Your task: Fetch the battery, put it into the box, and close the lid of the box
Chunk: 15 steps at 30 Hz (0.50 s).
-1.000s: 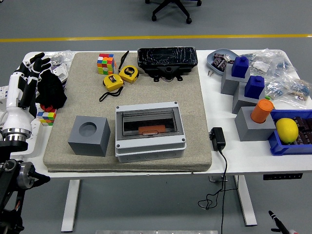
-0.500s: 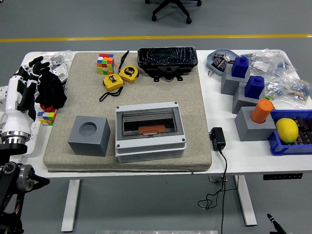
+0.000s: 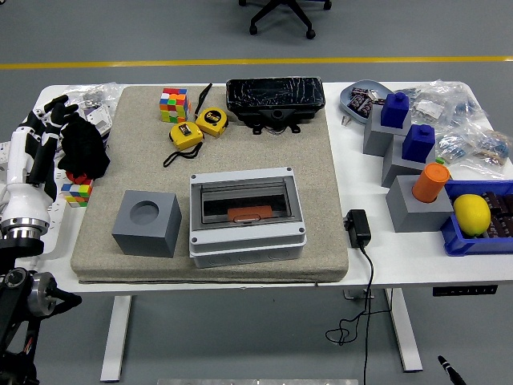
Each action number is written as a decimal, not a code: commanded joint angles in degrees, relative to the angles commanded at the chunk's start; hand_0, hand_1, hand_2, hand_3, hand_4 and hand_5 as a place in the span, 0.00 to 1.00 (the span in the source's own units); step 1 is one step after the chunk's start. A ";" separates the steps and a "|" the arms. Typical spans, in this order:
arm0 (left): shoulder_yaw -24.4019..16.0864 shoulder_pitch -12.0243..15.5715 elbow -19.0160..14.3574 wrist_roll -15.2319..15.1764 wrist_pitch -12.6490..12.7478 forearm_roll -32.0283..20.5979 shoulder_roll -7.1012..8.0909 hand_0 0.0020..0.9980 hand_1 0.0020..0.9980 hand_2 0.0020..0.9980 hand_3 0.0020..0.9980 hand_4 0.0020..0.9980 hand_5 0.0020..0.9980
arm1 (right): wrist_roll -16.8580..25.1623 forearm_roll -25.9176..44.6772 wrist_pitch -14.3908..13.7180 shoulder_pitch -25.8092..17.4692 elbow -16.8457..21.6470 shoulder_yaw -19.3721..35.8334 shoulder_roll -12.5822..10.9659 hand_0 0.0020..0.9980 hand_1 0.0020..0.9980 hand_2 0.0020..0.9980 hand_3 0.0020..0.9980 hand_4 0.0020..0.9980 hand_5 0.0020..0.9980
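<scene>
Orange battery seen only through the smoked lid of the grey box, at frame centre, outline dulled. Left hand at the left edge, wrist and forearm partly cut off. Blue bin cropped by the right edge. Bagged parts at upper right too small to identify.
</scene>
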 joint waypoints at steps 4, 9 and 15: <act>-0.52 -0.92 -0.29 -0.13 -0.04 -0.03 -0.25 0.72 0.76 0.72 0.73 1.00 0.74 | 0.15 0.77 -0.07 1.06 0.00 -0.31 0.01 0.93 0.79 0.74 0.78 1.00 1.00; -0.90 -0.92 -0.25 -0.12 0.12 -0.39 -0.25 0.72 0.76 0.72 0.72 1.00 0.74 | 0.16 1.11 -0.07 1.25 0.00 -0.78 0.08 0.93 0.79 0.74 0.78 1.00 1.00; -0.51 -0.76 -0.47 -0.03 1.16 -0.84 -0.15 0.72 0.74 0.70 0.70 1.00 0.75 | 0.04 1.06 -0.11 1.26 0.00 -0.71 -0.02 0.93 0.79 0.74 0.78 1.00 1.00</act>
